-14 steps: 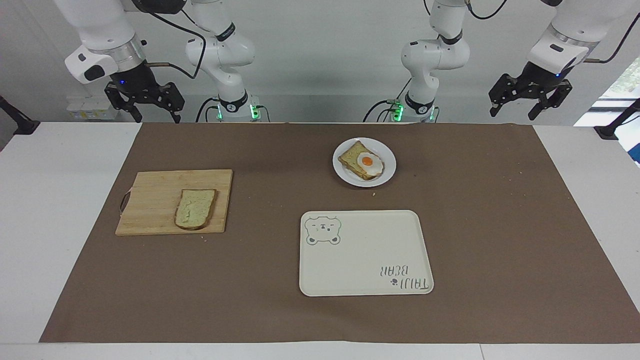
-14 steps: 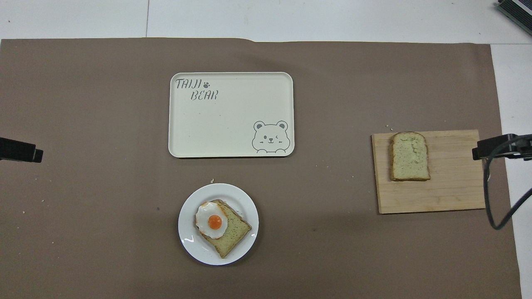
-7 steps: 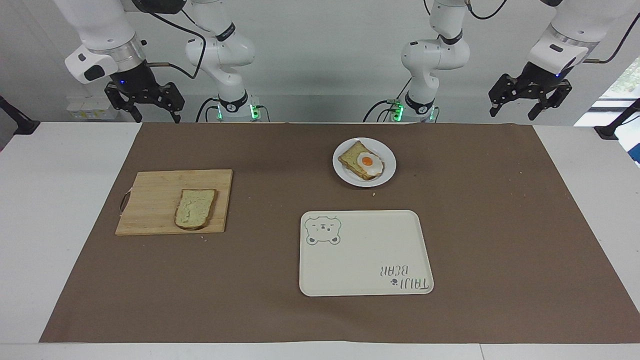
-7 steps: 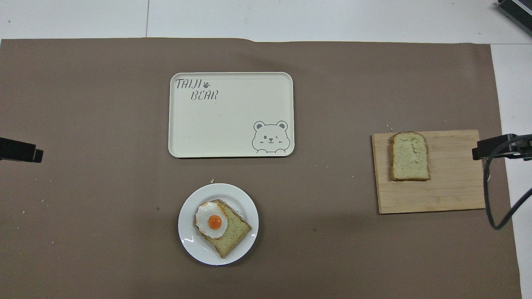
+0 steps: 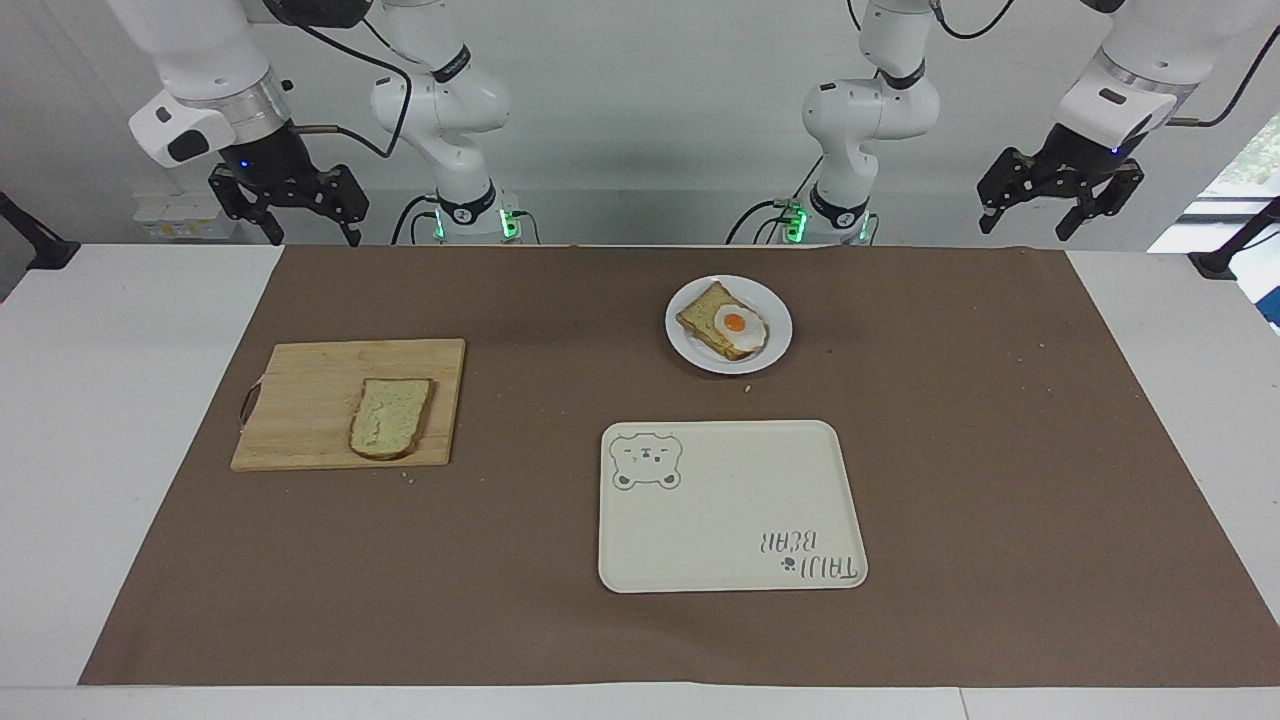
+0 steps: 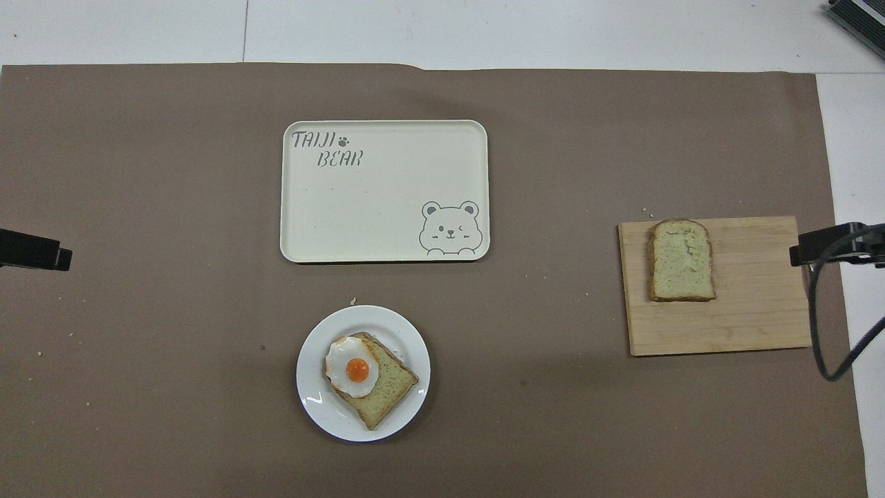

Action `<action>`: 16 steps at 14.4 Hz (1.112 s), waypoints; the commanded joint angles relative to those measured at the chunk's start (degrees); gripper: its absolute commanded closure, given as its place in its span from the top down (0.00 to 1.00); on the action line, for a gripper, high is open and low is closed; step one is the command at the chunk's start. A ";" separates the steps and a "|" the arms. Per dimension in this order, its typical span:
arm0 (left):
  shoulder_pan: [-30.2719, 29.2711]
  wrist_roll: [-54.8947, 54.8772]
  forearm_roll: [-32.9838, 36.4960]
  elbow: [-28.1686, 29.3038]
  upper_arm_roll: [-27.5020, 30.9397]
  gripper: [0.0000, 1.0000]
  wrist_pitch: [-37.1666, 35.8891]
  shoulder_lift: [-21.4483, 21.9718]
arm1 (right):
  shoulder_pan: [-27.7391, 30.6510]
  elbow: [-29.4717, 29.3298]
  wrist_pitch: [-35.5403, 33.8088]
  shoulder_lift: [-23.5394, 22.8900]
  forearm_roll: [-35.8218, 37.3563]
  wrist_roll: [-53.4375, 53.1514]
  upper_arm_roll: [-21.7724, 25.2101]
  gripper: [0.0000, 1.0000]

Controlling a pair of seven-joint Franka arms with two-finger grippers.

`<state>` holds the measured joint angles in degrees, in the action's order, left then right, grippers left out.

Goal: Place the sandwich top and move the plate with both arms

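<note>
The sandwich top (image 5: 390, 417) lies flat on a wooden cutting board (image 5: 310, 400) toward the right arm's end of the table; it also shows in the overhead view (image 6: 681, 261). The white plate (image 5: 768, 300) sits near the robots and bears a bread slice with a fried egg (image 5: 730, 325); the overhead view shows the plate (image 6: 318, 408) too. My right gripper (image 5: 312, 236) hangs open and empty above the right arm's end of the table, by the board. My left gripper (image 5: 1030, 225) hangs open and empty at the left arm's end, well away from the plate.
A cream rectangular tray with a bear drawing (image 5: 730, 520) lies farther from the robots than the plate; it also shows in the overhead view (image 6: 380, 207). A brown mat (image 5: 960, 450) covers most of the table. Small crumbs are scattered on it.
The bread, plate, board and tray have not moved. The right arm's black part at the overhead view's edge has shifted very slightly outward.
</note>
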<state>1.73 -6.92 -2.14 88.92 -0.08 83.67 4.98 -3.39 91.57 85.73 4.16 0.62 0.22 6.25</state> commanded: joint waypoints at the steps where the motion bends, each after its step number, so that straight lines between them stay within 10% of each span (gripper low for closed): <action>1: -0.06 0.24 -0.76 1.60 -0.01 1.00 1.32 1.08 | 0.40 1.93 0.32 1.63 -0.01 0.04 -0.37 1.00; 16: -0.06 0.15 -0.76 1.52 -0.01 1.00 1.67 0.99 | 0.66 10.19 14.81 -0.29 -0.18 0.22 -0.37 1.00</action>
<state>1.73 -6.91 -2.15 88.93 -0.08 83.74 4.98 -3.39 98.90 97.68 3.85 0.62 0.22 6.23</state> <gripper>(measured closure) 0.000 0.000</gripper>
